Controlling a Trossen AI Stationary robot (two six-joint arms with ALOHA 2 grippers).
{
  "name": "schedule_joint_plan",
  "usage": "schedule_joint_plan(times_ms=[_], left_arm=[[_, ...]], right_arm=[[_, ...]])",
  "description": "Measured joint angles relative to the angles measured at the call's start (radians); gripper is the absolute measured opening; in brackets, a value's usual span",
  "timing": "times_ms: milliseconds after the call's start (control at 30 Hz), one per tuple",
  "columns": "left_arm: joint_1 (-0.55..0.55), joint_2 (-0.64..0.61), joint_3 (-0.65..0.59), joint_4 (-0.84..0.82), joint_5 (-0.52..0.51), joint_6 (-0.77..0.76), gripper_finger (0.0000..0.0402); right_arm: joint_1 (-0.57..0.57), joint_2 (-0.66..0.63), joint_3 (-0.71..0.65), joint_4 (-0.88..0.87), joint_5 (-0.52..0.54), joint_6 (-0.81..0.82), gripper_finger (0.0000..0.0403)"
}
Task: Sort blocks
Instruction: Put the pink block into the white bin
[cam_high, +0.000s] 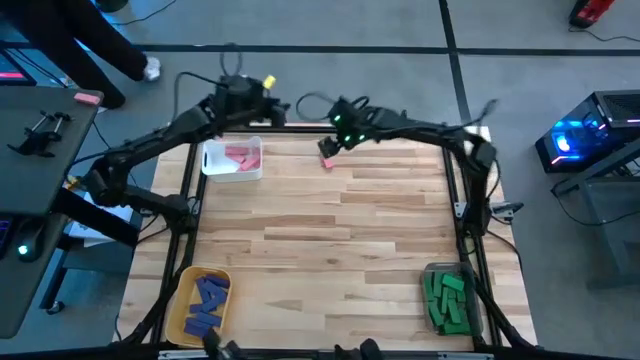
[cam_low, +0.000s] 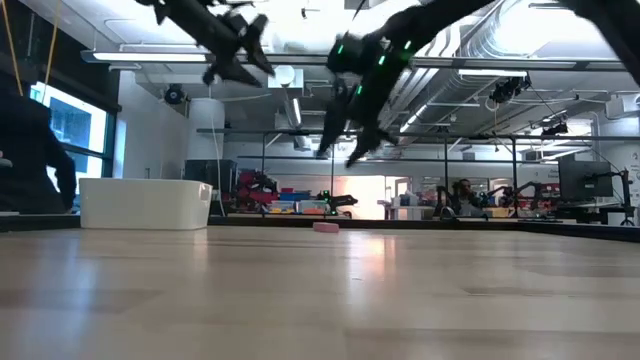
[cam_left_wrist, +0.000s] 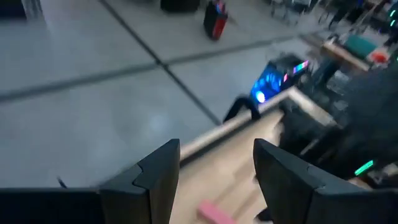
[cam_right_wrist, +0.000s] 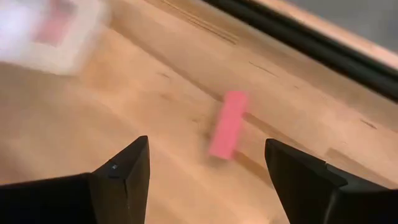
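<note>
The last pink block (cam_right_wrist: 227, 124) lies loose near the table's (cam_high: 340, 240) far edge, directly beneath the part-open, empty right gripper (cam_right_wrist: 205, 177), long axis roughly across its jaws, left gripper (cam_left_wrist: 214, 180) farther off, parted, empty

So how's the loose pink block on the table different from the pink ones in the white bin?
The loose pink block lies alone on the bare wood; the binned pink blocks sit piled together inside the white bin. The loose one lies below the open right gripper; the binned ones lie near the left gripper. Same pink colour and bar shape.
</note>
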Motion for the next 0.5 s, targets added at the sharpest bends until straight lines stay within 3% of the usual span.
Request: schedule_joint_plan(times_ms=[100,267,500], left_arm=[[0.027,-0.059,0.019,0.002,0.0,0.045,0.0191],[0.061,-0.139,0.02,-0.001,0.001,0.042,0.0191],[0.073,-0.168,0.02,-0.012,0.001,0.042,0.0191]], right_arm=[[0.008,0.082,0.0,-0.015,0.065,0.046,0.025],[0.021,0.174,0.0,-0.017,0.074,0.104,0.025],[0.044,0.247,0.0,0.002,0.129,0.133,0.025]])
